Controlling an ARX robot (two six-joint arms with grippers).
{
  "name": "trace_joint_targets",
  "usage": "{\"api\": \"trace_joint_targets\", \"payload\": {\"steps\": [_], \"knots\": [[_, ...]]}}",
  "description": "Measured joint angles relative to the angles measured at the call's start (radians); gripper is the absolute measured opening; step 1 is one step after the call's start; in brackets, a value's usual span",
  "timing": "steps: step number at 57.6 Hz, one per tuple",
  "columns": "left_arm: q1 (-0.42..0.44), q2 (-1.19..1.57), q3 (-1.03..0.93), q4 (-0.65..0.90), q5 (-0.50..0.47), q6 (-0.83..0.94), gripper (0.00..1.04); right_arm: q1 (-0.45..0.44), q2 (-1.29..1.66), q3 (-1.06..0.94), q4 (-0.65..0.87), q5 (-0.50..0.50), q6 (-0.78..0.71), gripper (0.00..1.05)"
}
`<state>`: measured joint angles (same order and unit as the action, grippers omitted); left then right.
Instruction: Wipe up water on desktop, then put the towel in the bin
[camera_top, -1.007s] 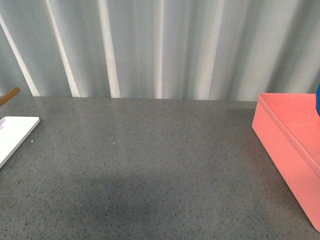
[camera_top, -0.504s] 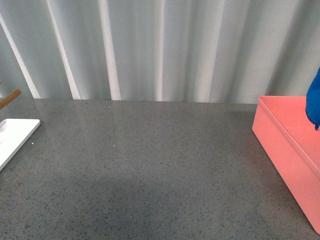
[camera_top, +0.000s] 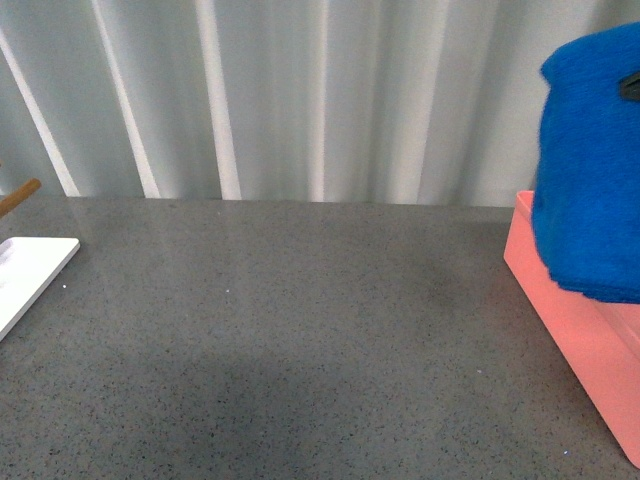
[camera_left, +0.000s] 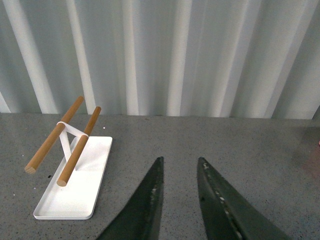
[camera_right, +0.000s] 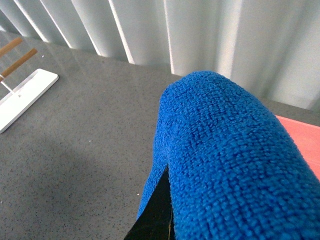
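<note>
The blue towel hangs bunched at the far right of the front view, above the far-left corner of the pink bin. My right gripper is shut on the towel. Only a dark bit of it shows at the picture's edge. In the right wrist view the towel covers the jaws, and one dark finger shows beneath it. The speckled grey desktop lies below. My left gripper is open and empty, low over the desktop.
A flat white tray carrying a rack with two wooden rods stands at the desktop's left; its corner shows in the front view. Pleated white curtains close off the back. A pink corner of the bin shows behind the towel.
The towel, only a sliver at the right edge half a second ago, has swung leftward into the front view and now hangs large over the bin's left end.
</note>
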<state>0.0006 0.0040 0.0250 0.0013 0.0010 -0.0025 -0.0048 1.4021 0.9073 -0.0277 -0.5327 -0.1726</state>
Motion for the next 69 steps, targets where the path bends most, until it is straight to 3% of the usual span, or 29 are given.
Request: {"api": "trace_joint_targets", "payload": {"steps": [26,39,51,59,69], "knots": [[0.000,0.000,0.000,0.000,0.000,0.000,1.00,0.241,0.371,0.134,-0.029,0.150,-0.020,0.04],[0.000,0.000,0.000,0.000,0.000,0.000,0.98,0.317,0.569,0.196,0.039,0.217,0.136,0.04],[0.000,0.000,0.000,0.000,0.000,0.000,0.98,0.367,0.729,0.240,0.105,0.189,0.306,0.04],[0.000,0.000,0.000,0.000,0.000,0.000,0.98,0.375,0.779,0.255,0.111,0.219,0.330,0.04],[0.000,0.000,0.000,0.000,0.000,0.000,0.98,0.320,0.842,0.285,0.095,0.284,0.298,0.04]]}}
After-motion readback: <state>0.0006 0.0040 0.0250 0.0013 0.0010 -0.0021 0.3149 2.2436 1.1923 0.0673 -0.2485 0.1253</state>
